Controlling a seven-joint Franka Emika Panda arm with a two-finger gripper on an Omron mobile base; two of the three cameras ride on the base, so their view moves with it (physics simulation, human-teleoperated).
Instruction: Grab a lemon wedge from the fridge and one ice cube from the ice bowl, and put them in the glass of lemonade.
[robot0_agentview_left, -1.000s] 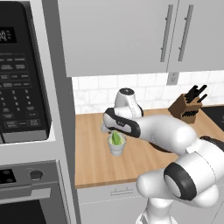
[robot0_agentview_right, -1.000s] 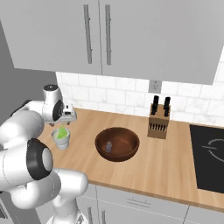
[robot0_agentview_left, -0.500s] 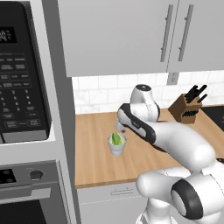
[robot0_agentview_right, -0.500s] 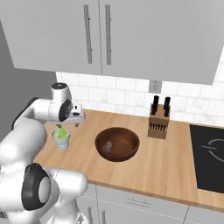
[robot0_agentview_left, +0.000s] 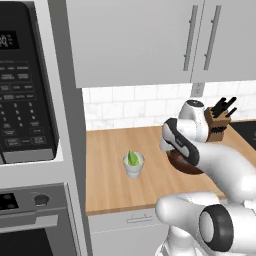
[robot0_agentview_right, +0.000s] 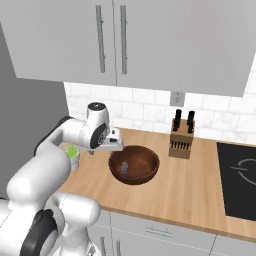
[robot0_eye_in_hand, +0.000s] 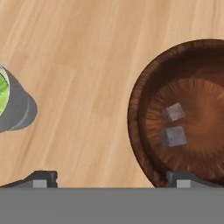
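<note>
The glass of lemonade (robot0_agentview_left: 133, 166) stands on the wooden counter with the yellow-green lemon wedge (robot0_agentview_left: 132, 158) sticking out of it. To its right sits the brown ice bowl (robot0_agentview_right: 142, 175), holding two ice cubes (robot0_agentview_right: 123, 167). My gripper (robot0_agentview_right: 106, 150) hangs open and empty above the counter, between the glass (robot0_agentview_right: 74, 159) and the bowl's left rim. In the hand view the gripper (robot0_eye_in_hand: 113, 179) is open, with the ice bowl (robot0_eye_in_hand: 135, 109) and its ice cubes (robot0_eye_in_hand: 173, 136) at right and the glass (robot0_eye_in_hand: 15, 111) at the left edge. The fridge is out of view.
A tan knife block (robot0_agentview_right: 181, 142) stands behind the bowl by the tiled wall. A black cooktop (robot0_agentview_right: 240, 177) lies at the right. The microwave (robot0_agentview_left: 25, 85) and oven (robot0_agentview_left: 35, 220) form a tall column left of the counter. Grey cabinets (robot0_agentview_right: 110, 40) hang overhead.
My hand has swung right, from over the glass to the bowl's left rim, staying open. The lemon wedge stays in the glass.
</note>
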